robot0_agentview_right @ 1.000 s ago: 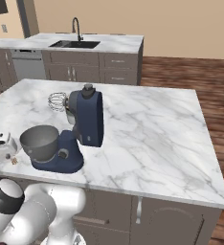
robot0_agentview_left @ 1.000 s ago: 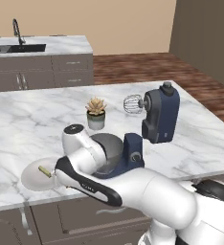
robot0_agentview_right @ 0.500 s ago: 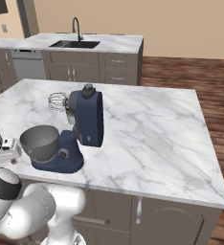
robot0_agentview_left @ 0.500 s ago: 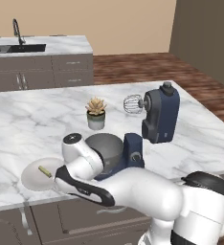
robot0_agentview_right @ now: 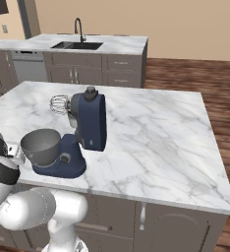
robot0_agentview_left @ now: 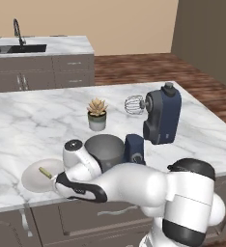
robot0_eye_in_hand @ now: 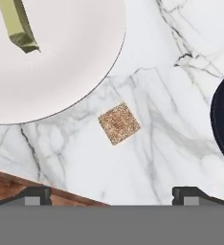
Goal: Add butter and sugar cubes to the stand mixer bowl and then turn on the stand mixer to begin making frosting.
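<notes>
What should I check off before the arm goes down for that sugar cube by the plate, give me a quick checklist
1. Jaws open wide enough for the sugar cube: ok, the two tips stand far apart with the cube between their lines.
2. Cube free on the marble, apart from the white plate: ok, a gap shows between them.
3. Butter out of the way of the descent: ok, it lies on the plate, off to one side.
4. Stand mixer bowl open to receive: ok, the stand mixer head is tilted back, whisk clear of the bowl.
5. Second sugar cube located: cannot tell.
6. Cube centred between the tips: ok, roughly midway.
</notes>
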Tool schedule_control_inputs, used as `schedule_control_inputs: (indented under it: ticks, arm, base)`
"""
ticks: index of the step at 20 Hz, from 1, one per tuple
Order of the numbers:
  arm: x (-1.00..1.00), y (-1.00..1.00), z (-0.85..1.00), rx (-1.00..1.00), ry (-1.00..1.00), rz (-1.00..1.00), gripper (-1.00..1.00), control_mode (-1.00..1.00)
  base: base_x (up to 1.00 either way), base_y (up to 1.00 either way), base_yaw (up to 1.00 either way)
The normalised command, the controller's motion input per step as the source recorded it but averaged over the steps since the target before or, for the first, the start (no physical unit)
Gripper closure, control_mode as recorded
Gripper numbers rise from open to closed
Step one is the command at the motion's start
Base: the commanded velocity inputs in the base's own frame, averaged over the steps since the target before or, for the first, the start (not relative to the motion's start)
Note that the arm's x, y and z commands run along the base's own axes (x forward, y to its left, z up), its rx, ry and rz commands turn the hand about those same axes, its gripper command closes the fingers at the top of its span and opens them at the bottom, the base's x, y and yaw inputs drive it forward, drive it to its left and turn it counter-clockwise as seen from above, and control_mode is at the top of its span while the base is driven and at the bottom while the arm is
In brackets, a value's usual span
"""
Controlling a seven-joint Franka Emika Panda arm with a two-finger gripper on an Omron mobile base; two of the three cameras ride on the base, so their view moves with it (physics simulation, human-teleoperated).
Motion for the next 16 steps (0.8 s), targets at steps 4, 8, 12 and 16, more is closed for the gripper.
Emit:
schedule_control_inputs:
  ticks: [4,8,12,16]
  arm:
    - [0.43,0.00,-0.24,0.05,-0.05,0.03,-1.00,-1.00]
    - [0.32,0.00,-0.03,0.01,-0.05,0.00,-1.00,-1.00]
    - [0.22,0.00,0.00,0.00,-0.05,0.00,-1.00,-1.00]
    - [0.11,0.00,0.00,0.00,-0.01,0.00,-1.00,-1.00]
  base:
    - [0.00,0.00,0.00]
    - [0.00,0.00,0.00]
    - [0.00,0.00,0.00]
    - [0.00,0.00,0.00]
